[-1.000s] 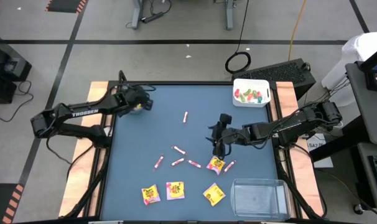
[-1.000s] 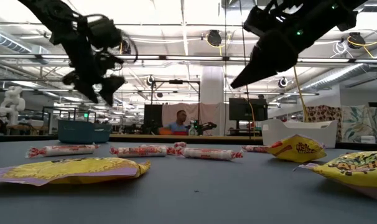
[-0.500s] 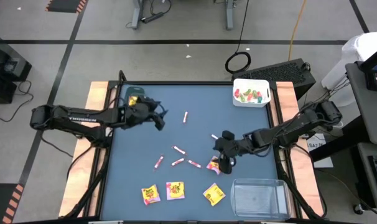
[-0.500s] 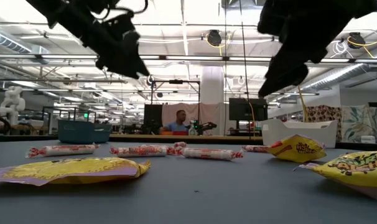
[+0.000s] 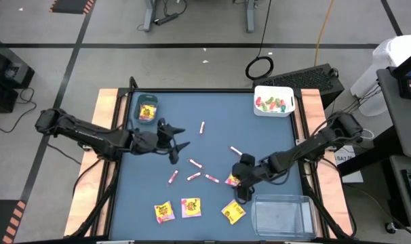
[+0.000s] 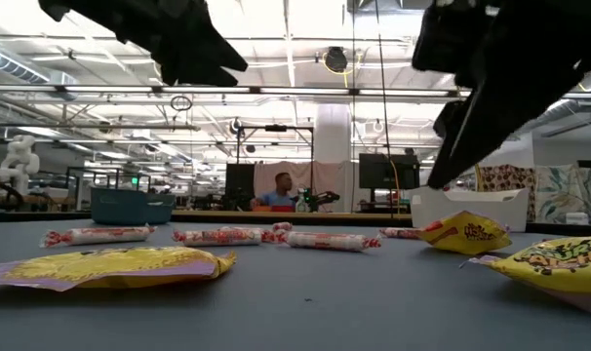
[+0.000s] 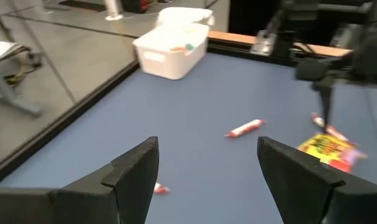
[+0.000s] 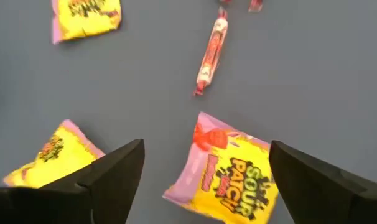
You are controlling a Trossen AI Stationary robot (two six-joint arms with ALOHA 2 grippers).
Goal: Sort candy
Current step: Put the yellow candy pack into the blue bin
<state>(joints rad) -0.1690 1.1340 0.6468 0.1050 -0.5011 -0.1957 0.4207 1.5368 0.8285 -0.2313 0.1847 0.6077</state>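
Fingers (image 8: 114, 180) of my right gripper (image 8: 204, 186) are spreading over the square yellow sour-candy packet (image 8: 229, 171) a little right of the worktop's middle; next I'm judging to descend and pinch; left gripper (image 5: 179, 144) open, waiting mid-worktop.

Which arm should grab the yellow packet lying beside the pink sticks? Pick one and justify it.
Right. The right claw hangs open directly over that yellow packet, which fills its wrist view between the fingers. The left claw, also open, is farther off, nearer the pink sticks.
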